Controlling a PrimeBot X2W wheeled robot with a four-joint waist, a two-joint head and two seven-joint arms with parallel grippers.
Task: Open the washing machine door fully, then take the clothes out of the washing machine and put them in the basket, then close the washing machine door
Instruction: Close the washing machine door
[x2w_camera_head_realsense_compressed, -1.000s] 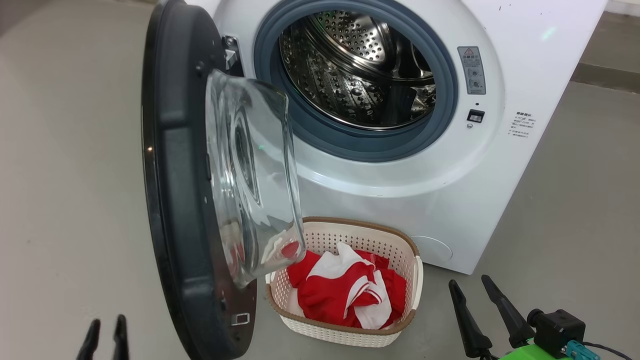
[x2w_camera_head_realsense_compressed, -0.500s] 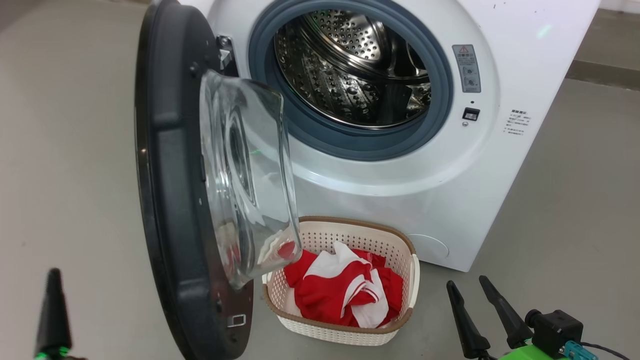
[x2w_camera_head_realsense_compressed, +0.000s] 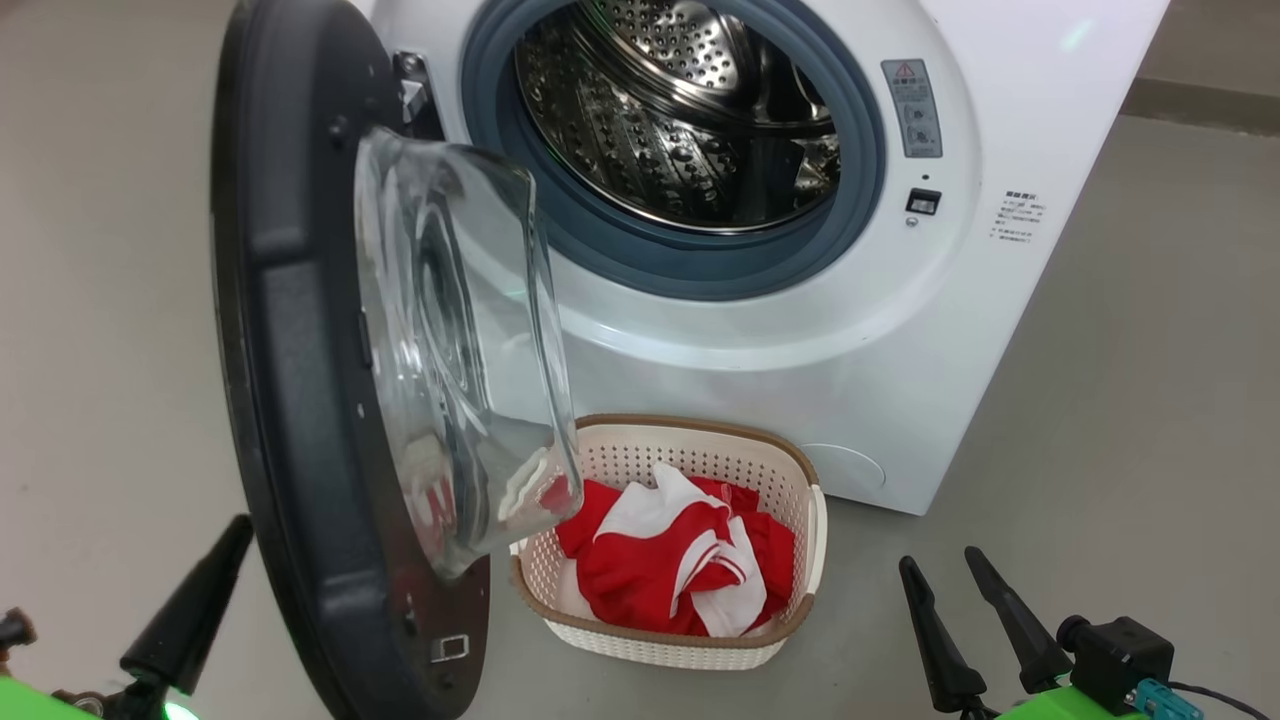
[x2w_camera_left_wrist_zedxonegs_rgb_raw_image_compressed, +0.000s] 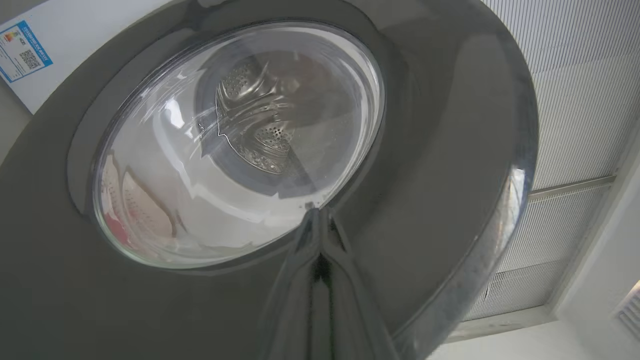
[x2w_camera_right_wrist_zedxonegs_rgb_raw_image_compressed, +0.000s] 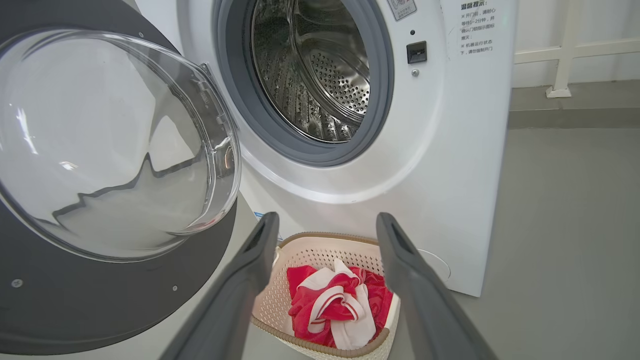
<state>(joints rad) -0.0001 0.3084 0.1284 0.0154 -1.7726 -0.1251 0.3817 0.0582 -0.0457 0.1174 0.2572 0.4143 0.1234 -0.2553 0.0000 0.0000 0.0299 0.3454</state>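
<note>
Now closed left gripper (x2w_camera_head_realsense_compressed: 232, 540) on nothing, raised it beside the washing machine door (x2w_camera_head_realsense_compressed: 290, 350); kept right gripper (x2w_camera_head_realsense_compressed: 940, 562) wide open, empty.

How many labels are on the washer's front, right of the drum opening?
2. A grey warning sticker sits beside the gasket's upper right; a block of small printed text lies lower, near the washing machine's right edge. The open washing machine door may hide others on the left.

Grey floor (x2w_camera_head_realsense_compressed: 1150, 350), white washing machine (x2w_camera_head_realsense_compressed: 760, 360), cream basket (x2w_camera_head_realsense_compressed: 680, 652) before it
</note>
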